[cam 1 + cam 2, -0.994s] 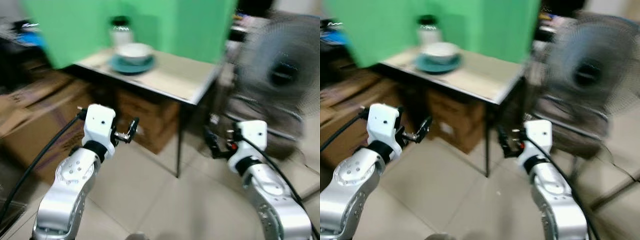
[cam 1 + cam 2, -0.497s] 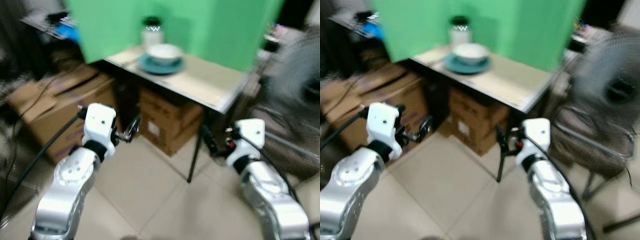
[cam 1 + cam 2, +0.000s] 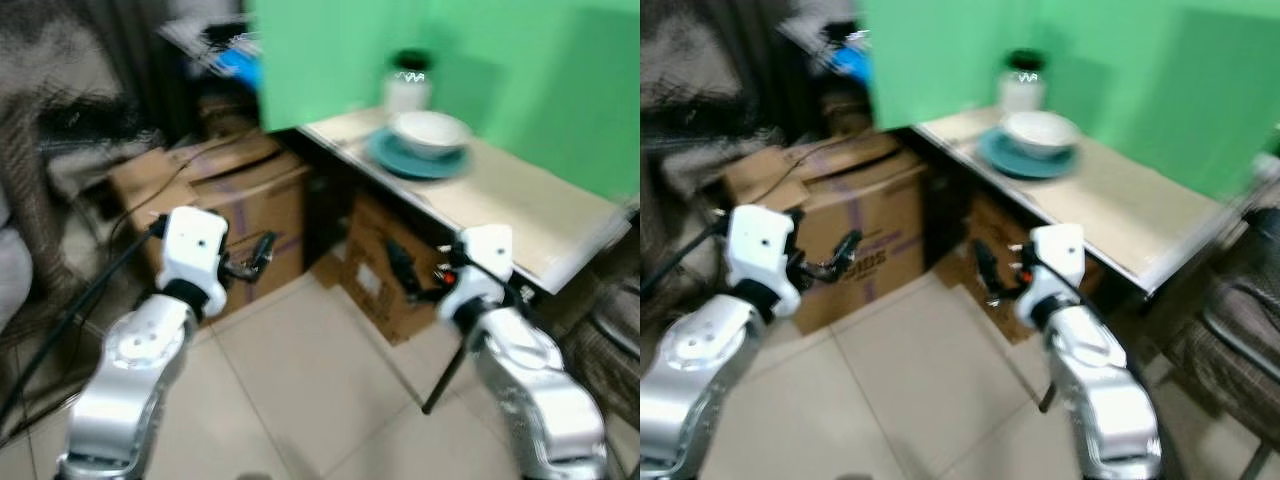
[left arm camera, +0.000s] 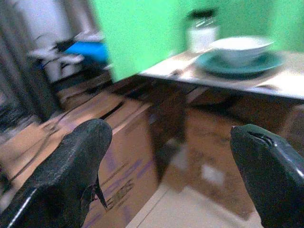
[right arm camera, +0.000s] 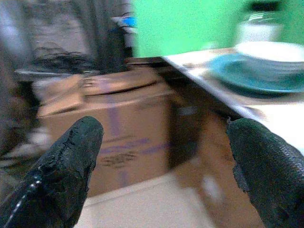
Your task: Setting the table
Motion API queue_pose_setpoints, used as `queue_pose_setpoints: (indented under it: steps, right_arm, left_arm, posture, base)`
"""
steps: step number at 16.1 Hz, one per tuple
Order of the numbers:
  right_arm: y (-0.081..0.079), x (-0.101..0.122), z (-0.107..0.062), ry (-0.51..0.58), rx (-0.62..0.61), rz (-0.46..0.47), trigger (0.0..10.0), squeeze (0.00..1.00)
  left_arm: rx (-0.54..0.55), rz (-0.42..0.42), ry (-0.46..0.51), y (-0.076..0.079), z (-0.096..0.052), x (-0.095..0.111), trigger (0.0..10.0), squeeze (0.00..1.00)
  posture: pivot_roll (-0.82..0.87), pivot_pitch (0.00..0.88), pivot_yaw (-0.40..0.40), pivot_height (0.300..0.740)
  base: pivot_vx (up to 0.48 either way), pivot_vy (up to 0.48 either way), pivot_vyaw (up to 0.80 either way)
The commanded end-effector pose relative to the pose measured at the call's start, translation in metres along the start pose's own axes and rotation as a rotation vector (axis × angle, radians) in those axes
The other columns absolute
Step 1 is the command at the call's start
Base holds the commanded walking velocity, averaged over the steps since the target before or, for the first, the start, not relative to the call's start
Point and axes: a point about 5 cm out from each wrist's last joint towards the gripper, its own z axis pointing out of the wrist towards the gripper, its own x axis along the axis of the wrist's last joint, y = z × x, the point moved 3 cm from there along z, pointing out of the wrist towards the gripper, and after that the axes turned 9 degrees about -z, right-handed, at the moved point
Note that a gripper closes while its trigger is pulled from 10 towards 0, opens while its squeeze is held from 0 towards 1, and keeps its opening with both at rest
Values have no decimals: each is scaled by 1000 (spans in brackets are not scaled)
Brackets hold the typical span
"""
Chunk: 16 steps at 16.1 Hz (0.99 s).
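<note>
A white bowl (image 3: 430, 131) sits on a teal plate (image 3: 415, 160) on a light table (image 3: 540, 215) ahead and to the right. A clear jar with a dark lid (image 3: 406, 85) stands behind them against a green screen. Both arms are raised in front of me, short of the table. My left gripper (image 3: 262, 250) is open and holds nothing; in its wrist view the fingers (image 4: 71, 171) stand wide apart. My right gripper (image 3: 400, 265) is open too, higher than the table top, its fingers (image 5: 61, 166) apart and holding nothing.
Cardboard boxes (image 3: 225, 195) stand on the floor left of the table, and more (image 3: 375, 265) sit under it. A black cable runs along my left arm. Dark clutter fills the far left. Pale floor tiles (image 3: 320, 400) lie ahead. The pictures are blurred.
The whole view has swung to the left: the table and dishes now sit further right, the fan has left the picture, and more of the boxes on the left shows. Both grippers stay open.
</note>
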Motion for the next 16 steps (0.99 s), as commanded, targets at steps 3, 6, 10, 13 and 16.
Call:
queue_pose_setpoints:
  steps: [3, 6, 10, 13, 16]
  right_arm:
    - [15, 2, -3, 14, -74, 22, 10000, 1000]
    - [18, 7, -4, 44, -92, 30, 10000, 1000]
    - [23, 10, -1, 60, -131, 50, 10000, 1000]
    - [20, 13, 3, 80, -102, 42, 10000, 1000]
    - [17, 16, 6, 92, -76, 35, 10000, 1000]
  left_arm:
    - [-31, 7, 17, 6, 3, 5, 10000, 0]
    - [-50, 12, 14, 8, 3, 4, 10000, 0]
    - [-77, 19, 6, 10, 3, 2, 10000, 0]
    - [-78, 22, 6, 11, 3, 2, 10000, 0]
    - [-78, 24, 7, 11, 2, 1, 10000, 0]
  posture:
    - [149, 0, -27, 740]
    - [144, 0, -22, 740]
    - [153, 0, -33, 740]
    - [164, 0, -43, 740]
    - [167, 0, -46, 740]
  base:
    - [326, 0, 0]
    - [325, 0, 0]
    - [325, 0, -600]
    - [328, 0, -267]
    - [325, 0, 0]
